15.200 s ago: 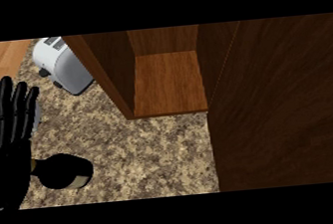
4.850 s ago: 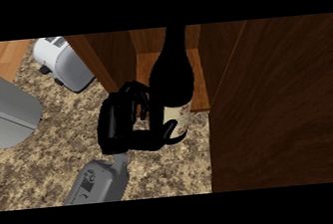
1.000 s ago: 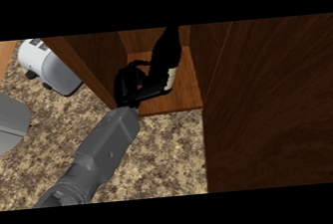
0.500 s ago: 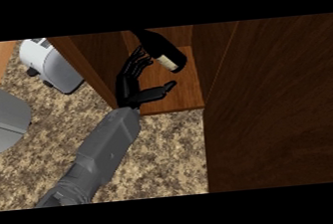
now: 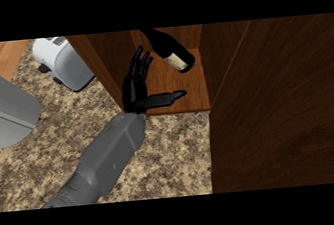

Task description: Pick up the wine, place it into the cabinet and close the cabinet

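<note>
The dark wine bottle [image 5: 169, 50] with a pale label is inside the open wooden cabinet [image 5: 187, 93], at the back of its shelf. It shows slanted, with its neck toward the upper left. My left hand [image 5: 135, 89] reaches into the cabinet just left of the bottle. The hand is open, its fingers [image 5: 141, 66] straight and pointing inward, its thumb out to the right over the shelf. A small gap separates the fingers from the bottle. My right hand does not show.
The cabinet's dark wooden door [image 5: 281, 109] fills the right side. A white toaster [image 5: 61, 61] stands left of the cabinet on the speckled counter [image 5: 173, 154]. A large grey rounded form [image 5: 3, 109] lies at the left edge.
A second ago my left hand was already open beside the bottle inside the cabinet. Its fingers have since straightened a little, and the bottle stays on the shelf.
</note>
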Motion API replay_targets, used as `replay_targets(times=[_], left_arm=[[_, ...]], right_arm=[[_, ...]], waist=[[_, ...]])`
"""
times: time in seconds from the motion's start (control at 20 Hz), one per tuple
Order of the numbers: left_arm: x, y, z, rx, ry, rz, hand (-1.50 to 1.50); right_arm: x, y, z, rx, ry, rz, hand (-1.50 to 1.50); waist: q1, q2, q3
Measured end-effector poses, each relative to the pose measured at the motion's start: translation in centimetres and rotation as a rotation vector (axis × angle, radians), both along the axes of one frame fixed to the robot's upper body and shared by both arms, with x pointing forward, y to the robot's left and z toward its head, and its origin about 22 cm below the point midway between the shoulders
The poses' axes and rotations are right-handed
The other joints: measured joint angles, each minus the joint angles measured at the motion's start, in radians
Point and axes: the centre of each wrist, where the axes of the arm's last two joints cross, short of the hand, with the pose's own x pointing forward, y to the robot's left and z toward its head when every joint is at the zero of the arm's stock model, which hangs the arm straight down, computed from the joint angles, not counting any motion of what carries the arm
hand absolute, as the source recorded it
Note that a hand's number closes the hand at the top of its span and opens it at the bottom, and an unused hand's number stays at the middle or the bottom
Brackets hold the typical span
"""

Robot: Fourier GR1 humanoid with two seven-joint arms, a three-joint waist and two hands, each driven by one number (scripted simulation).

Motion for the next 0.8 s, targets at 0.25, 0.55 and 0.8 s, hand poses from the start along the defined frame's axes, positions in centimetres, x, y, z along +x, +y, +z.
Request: replay_targets(times=[0.25, 0.55, 0.8], left_arm=[[-2.1, -0.2, 0.2, 0.01, -0.025, -0.055, -1.5], [-6.0, 1.2, 2.0, 0.024, -0.048, -0.15, -1.5], [-10.1, 2.7, 4.7, 0.021, -0.072, -0.182, -1.5]], right_arm=[[-0.2, 0.1, 0.0, -0.003, 0.006, 0.001, -1.5], [-0.4, 0.3, 0.0, 0.001, 0.005, -0.007, -1.5], [0.1, 0.3, 0.6, 0.001, 0.002, 0.001, -1.5]], waist=[[0.022, -0.013, 0.006], [0.035, -0.02, 0.01], [0.029, -0.016, 0.01]])
